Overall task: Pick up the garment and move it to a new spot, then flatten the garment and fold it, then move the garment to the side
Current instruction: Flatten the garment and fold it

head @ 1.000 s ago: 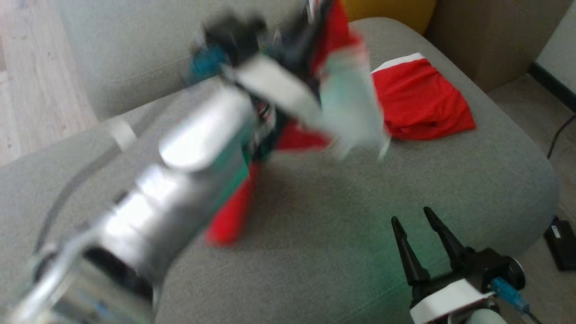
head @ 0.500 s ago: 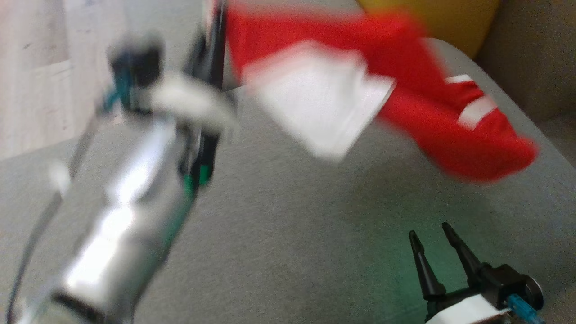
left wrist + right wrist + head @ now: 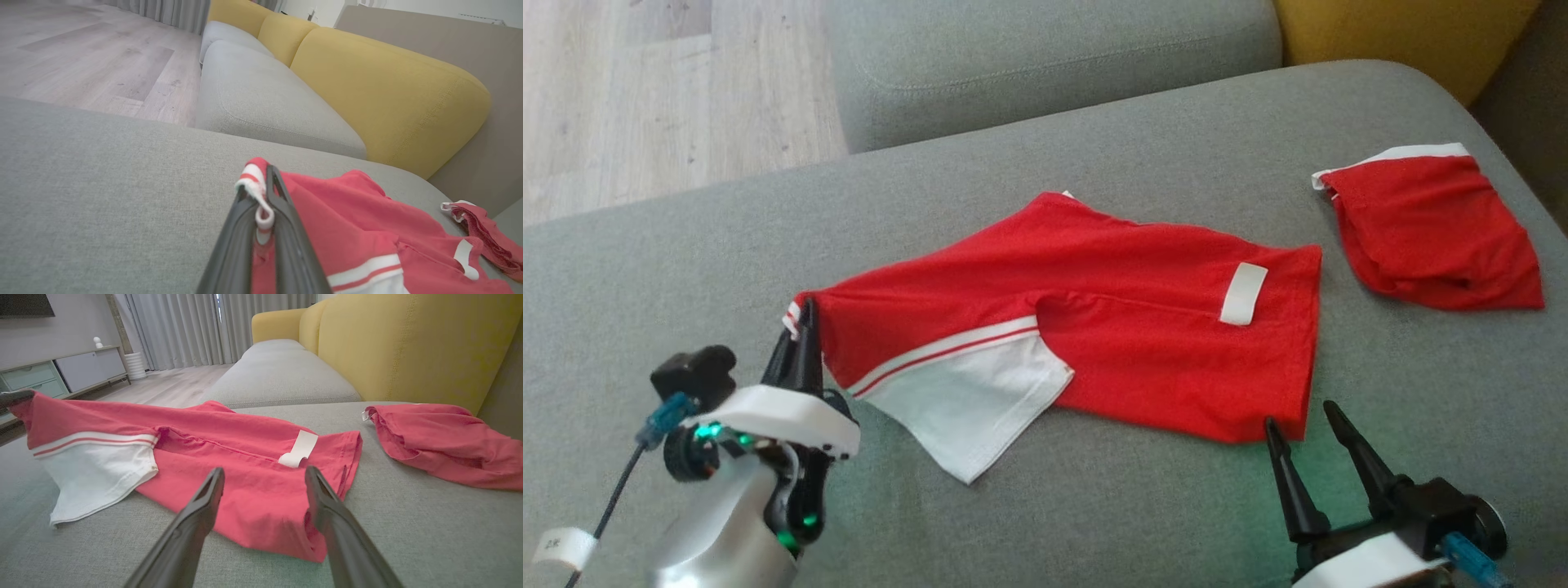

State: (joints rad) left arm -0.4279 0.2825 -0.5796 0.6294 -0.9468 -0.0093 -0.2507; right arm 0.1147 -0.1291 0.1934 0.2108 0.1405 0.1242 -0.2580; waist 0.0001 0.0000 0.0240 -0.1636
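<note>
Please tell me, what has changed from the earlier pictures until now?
The left gripper, earlier raised with the garment hanging from it, has come down to the lower left, and the garment now lies spread on the cushion. Its jaws remain shut on the striped edge; nothing was let go. The right gripper stays open; the second red garment stays at the right.
</note>
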